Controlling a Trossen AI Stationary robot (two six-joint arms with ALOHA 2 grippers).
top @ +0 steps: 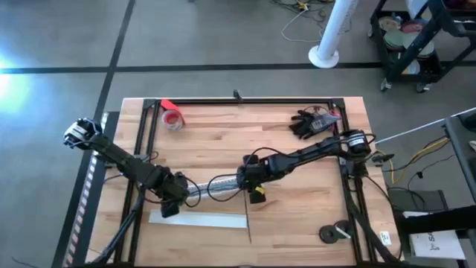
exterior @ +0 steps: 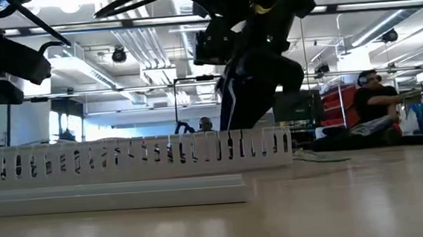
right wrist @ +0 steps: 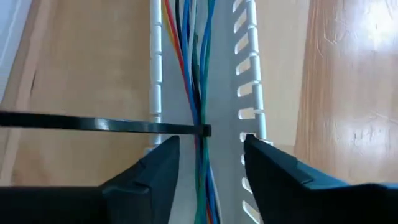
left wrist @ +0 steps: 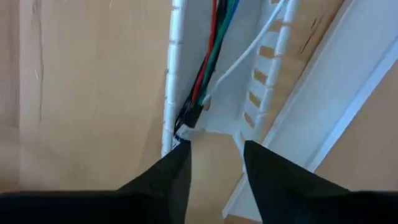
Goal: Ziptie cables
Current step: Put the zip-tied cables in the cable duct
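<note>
Both arms met mid-worktop [top: 297, 152] over the slotted white cable duct [exterior: 136, 155], which lay on the wood just behind a flat white cover strip [top: 197, 219].

The cables [right wrist: 198, 74] ran lengthwise inside the duct channel: blue, green, red, orange and dark strands bunched together. From the left wrist camera the same bundle [left wrist: 208, 59] ended in small dark connectors near the open end of the duct, with one white wire [left wrist: 249, 53] curving off to the side wall.

A black ziptie [right wrist: 93, 125] was already looped round the bundle; its head sat on the cables and its long tail stuck out sideways over the duct wall and across the worktop.

Right gripper [right wrist: 208, 155] sat directly above the channel, jaws spread, one finger over each duct wall, with the ziptie head just ahead of them. Nothing was pinched.

Left gripper [left wrist: 214, 158] was at the duct's end, jaws spread as well, tips just short of the connectors, holding nothing.

Elsewhere on the worktop: a red tape roll [top: 172, 117] near the far left corner, a black glove [top: 306, 123] near the far right and two dark round discs [top: 336, 233] at the near right edge. A person [exterior: 375, 103] sat in the room behind.
</note>
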